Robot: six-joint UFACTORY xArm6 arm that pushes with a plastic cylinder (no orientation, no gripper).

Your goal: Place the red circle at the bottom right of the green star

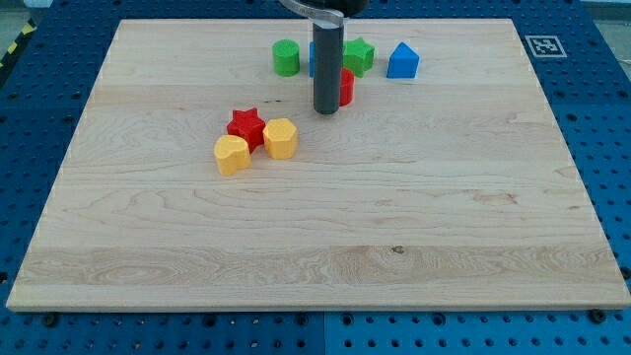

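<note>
My tip [326, 110] touches the red circle [346, 87] below the green star [359, 54]; a rightward nudge seems next; no gripper fitted.

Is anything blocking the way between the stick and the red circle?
No, nothing visible is in between. My tip sits right against the left side of the red circle, partly hiding it. The green star is just above the circle, toward the view's top, with a blue block peeking out behind the rod.
</note>
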